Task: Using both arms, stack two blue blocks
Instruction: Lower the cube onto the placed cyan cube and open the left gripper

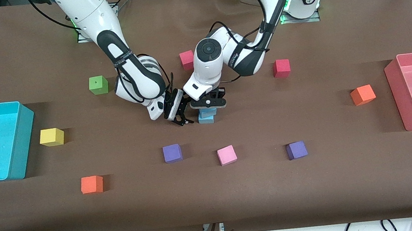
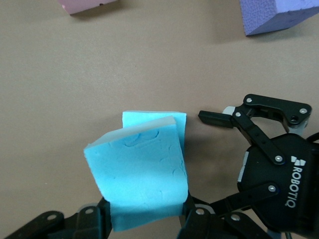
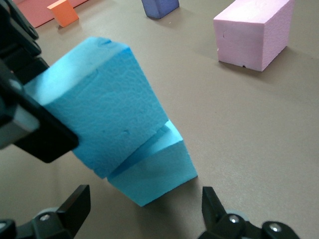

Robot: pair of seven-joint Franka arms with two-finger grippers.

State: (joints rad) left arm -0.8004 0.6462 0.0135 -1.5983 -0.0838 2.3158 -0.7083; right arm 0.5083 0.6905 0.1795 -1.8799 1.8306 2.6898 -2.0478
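Two sky-blue blocks stand mid-table. The lower blue block [image 1: 206, 119] rests on the table. My left gripper [image 1: 209, 104] is shut on the upper blue block [image 1: 208, 111] and holds it tilted and a little offset on top of the lower one. In the left wrist view the held block [image 2: 139, 174] covers most of the lower block [image 2: 172, 119]. My right gripper [image 1: 184, 118] is open and empty, beside the stack toward the right arm's end. In the right wrist view the upper block [image 3: 99, 114] leans on the lower block [image 3: 154, 174], just ahead of my open right gripper [image 3: 144, 211].
Two purple blocks [image 1: 172, 153] [image 1: 296, 150] and a pink block [image 1: 227, 155] lie nearer the front camera. Orange [image 1: 92, 184] [image 1: 362, 95], yellow [image 1: 51, 137], green [image 1: 98, 84] and red [image 1: 281, 68] [image 1: 186, 59] blocks lie around. A cyan bin [image 1: 20, 152] and a pink bin [image 1: 393, 86] stand at the table's ends.
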